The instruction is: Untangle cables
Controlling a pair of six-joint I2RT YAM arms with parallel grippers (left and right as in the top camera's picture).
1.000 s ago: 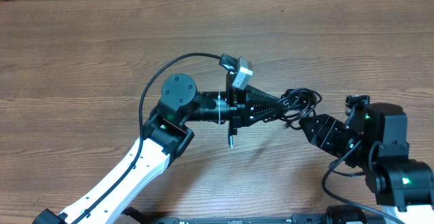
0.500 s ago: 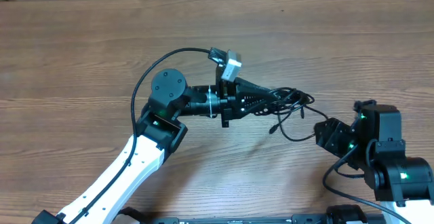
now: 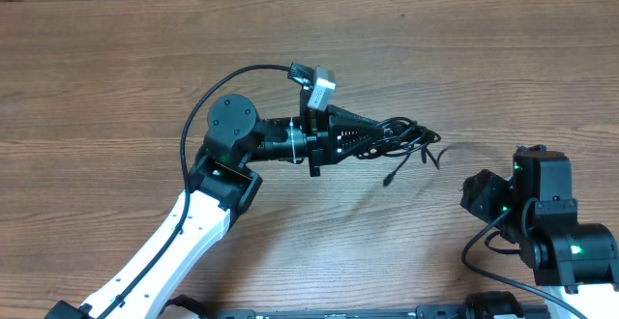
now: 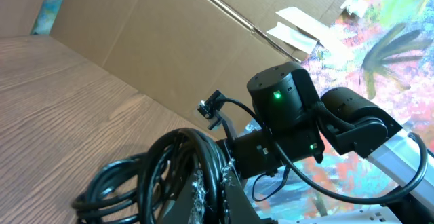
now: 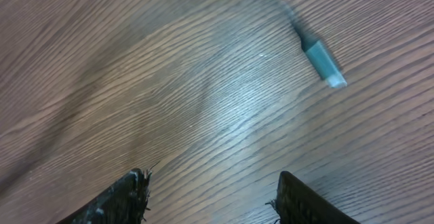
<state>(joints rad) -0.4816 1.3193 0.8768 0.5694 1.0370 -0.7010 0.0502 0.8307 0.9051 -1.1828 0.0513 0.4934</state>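
Left arm (image 3: 184, 237): one long white link, black joint housings, a round black cap (image 3: 232, 119) showing a green light. A thick black cable (image 3: 206, 99) arcs to a silver camera block (image 3: 320, 85). Right arm (image 3: 556, 227), near right: boxy black housings, green lights. Right gripper (image 5: 211, 195): black fingers (image 5: 122, 202), rough-edged.

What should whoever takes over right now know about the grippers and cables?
Left gripper: shut on the cables, one knotted bundle.
Right gripper: open, empty, apart from the bundle.
Done: bundle gripped; one plug dangles free.
Left: pull each cord out; none is separated yet.
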